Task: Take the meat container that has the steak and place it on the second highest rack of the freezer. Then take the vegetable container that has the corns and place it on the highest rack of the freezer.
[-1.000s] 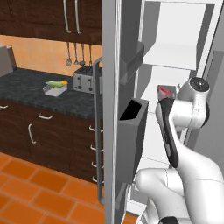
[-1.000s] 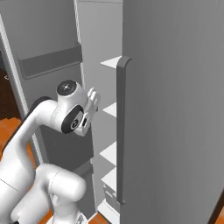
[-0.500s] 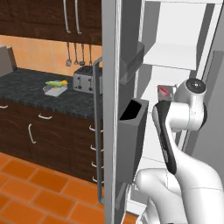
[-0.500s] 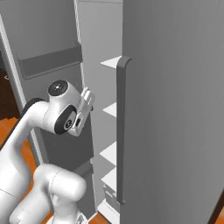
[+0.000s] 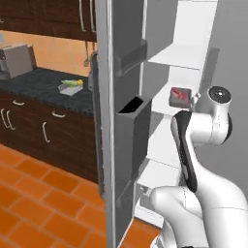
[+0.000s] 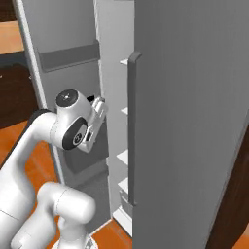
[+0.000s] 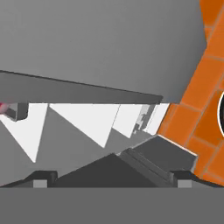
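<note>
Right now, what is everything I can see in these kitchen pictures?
Tall grey side-by-side freezer: one, grey outside, white inside, door open, centre.
Long shallow grey meat tray: one, on a white freezer shelf.
Flat red steak: one, in that tray.
Short grey vegetable tray: one, on the dark counter, left.
Slim corn cobs: two, yellow and green, in that tray.
Boxy appliance: one, on the counter, far left.
Dark counter: one, over dark cabinets.
Orange tiled floor: below.
White robot arm: one; its tool open, empty, by the shelves.
</note>
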